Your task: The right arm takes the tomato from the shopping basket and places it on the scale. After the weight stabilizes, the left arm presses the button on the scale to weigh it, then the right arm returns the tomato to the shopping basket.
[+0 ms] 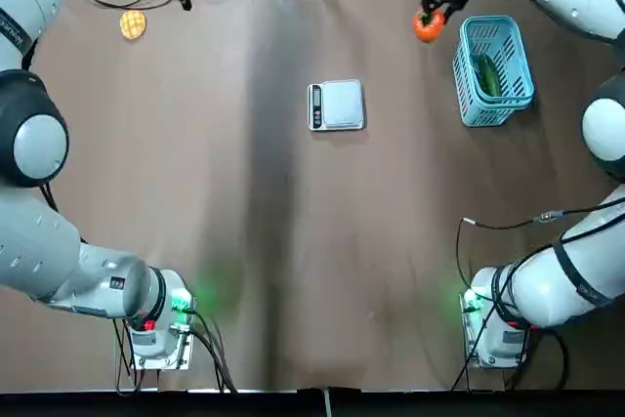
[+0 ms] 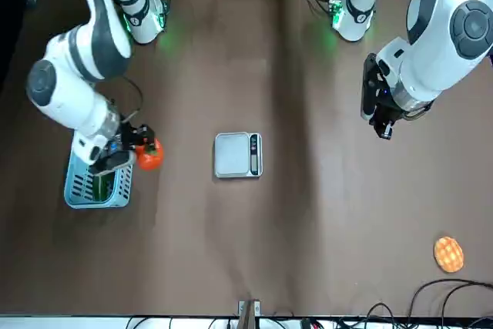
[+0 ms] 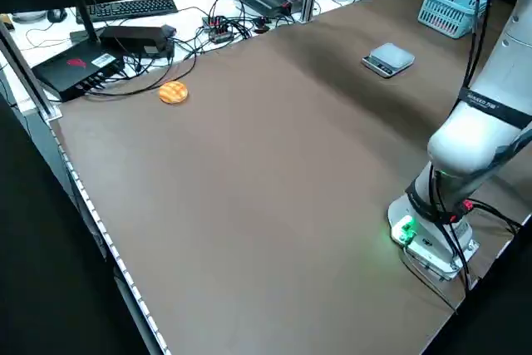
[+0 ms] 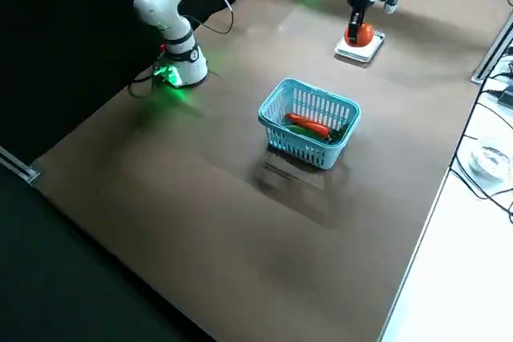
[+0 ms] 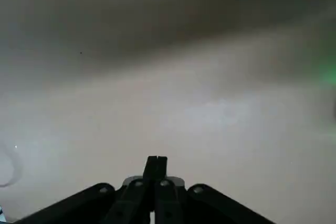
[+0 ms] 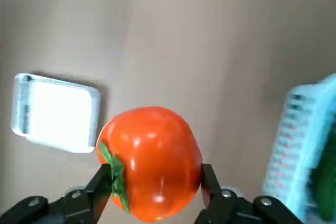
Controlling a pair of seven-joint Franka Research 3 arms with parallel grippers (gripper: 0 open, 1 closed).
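We see a glossy tomato, its smooth skin catching small bright highlights. The scale looks like smooth silver-grey metal or plastic; we can't tell which. The basket is plastic, with slatted walls. The worktop looks smooth, with a soft sheen. We see smooth, hard white shells on the left arm and right arm. The disc has a grid-patterned surface.
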